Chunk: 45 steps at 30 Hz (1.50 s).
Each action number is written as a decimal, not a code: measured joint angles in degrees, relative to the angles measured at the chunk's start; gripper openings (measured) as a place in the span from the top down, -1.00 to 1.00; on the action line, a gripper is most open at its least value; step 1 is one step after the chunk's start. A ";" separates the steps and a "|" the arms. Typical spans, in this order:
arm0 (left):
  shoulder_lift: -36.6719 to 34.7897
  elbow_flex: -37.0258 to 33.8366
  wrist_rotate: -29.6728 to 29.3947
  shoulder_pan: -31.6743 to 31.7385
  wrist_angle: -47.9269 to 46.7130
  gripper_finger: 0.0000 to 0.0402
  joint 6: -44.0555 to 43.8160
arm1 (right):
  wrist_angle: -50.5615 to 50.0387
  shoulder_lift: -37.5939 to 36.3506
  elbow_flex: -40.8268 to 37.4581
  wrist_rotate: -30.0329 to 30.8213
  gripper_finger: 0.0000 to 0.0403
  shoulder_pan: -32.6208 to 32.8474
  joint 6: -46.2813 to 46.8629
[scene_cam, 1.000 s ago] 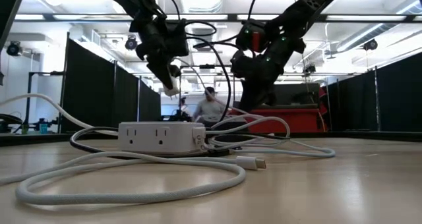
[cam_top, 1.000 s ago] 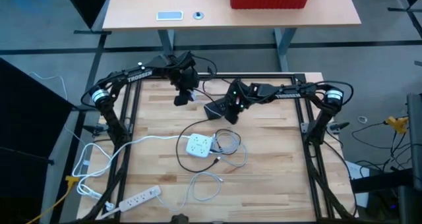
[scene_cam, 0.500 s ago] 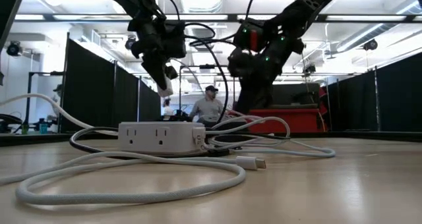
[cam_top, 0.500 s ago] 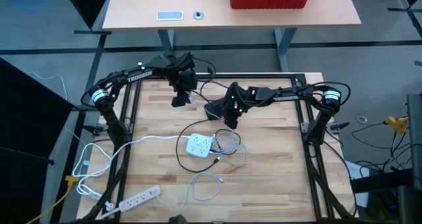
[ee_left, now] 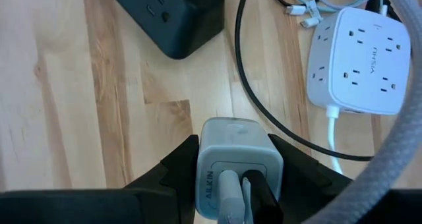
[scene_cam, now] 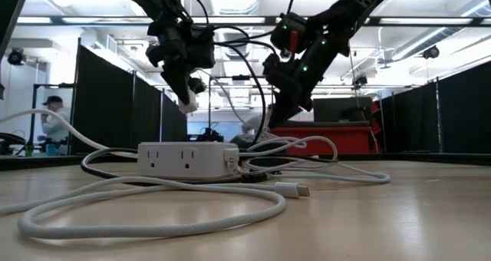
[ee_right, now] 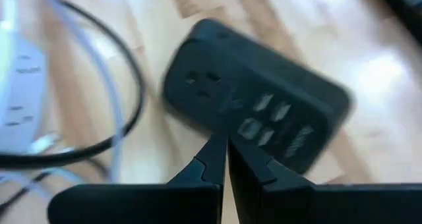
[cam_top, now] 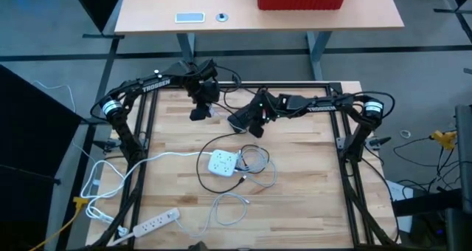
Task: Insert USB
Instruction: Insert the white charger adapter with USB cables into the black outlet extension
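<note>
Both arms have shifted since a second ago: your right tool (cam_top: 252, 125) has swung left and up over the black power block (cam_top: 240, 121), and your left tool (cam_top: 199, 111) has drifted slightly left with its load. Left tool is clamped on the white USB charger (ee_left: 241, 168), fingers on its two flat sides, a grey cable (ee_left: 232, 201) already plugged into its face. Charger hangs above the back part of the worktop (cam_top: 310, 199), left of centre, a short way from the white power cube (cam_top: 223, 162) in the middle. Right tool's fingers are pressed together, nothing between them, tips pointing at the black power block's port face (ee_right: 273, 122).

Handling call: the charger looks light, rigid, smooth plastic, likely slippery, so keep your grip on the flat sides. Loose white USB-C plug (scene_cam: 293, 189) lies near; you'd pinch its stiff shell, not the limp cord.
</note>
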 joint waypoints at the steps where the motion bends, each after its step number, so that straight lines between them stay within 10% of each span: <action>1: 0.00 0.00 0.00 0.00 0.18 0.35 0.15 | -0.04 0.00 -0.19 -1.70 1.00 0.00 0.52; 16: 0.22 -4.67 6.82 -0.04 20.77 0.35 0.16 | 12.55 -0.52 -3.41 1.49 1.00 -4.77 3.60; 29: 0.28 -12.50 7.16 -0.44 36.24 0.35 -1.50 | 1.35 2.69 -3.54 -2.37 1.00 -1.60 8.99; 45: 0.28 -13.51 2.45 -0.30 37.66 0.35 1.70 | 8.52 6.01 1.04 -0.13 1.00 -1.73 6.15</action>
